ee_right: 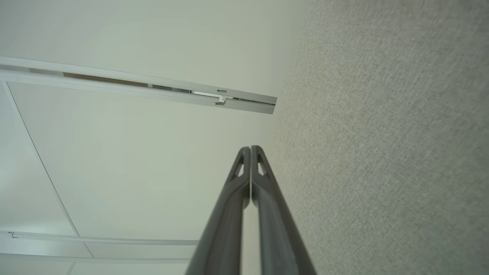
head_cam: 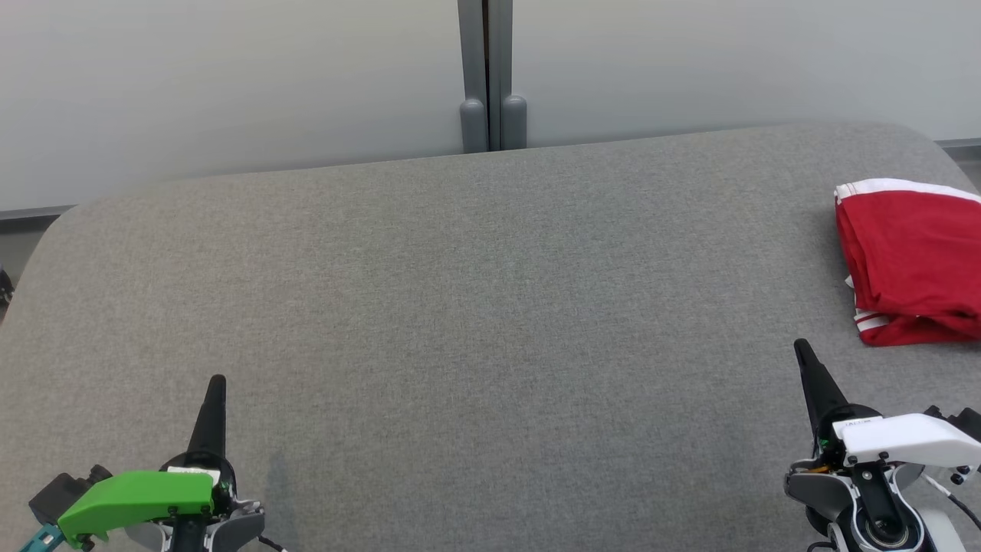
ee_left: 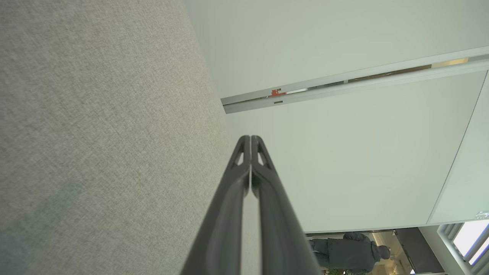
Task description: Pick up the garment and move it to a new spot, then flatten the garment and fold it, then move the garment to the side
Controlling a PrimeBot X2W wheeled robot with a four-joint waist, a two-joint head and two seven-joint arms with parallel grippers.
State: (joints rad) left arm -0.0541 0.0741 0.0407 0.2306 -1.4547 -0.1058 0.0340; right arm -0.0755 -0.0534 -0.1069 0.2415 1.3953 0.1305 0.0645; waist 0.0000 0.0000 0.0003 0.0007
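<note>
My left gripper (head_cam: 218,382) and right gripper (head_cam: 802,346) — both pinched shut, holding nothing — sit at the grey table's (head_cam: 475,307) near side; the folded red garment (head_cam: 912,264) lies at its right edge

The left gripper (head_cam: 218,381) hovers at the near left corner of the table (head_cam: 490,307), fingers pressed together. The right gripper (head_cam: 801,346), likewise closed, hovers near right.

The garment (head_cam: 912,261) lies on the table (head_cam: 460,307) to our far right, just beyond our right gripper (head_cam: 802,349); our left gripper (head_cam: 218,382) sits well apart, near-left.
</note>
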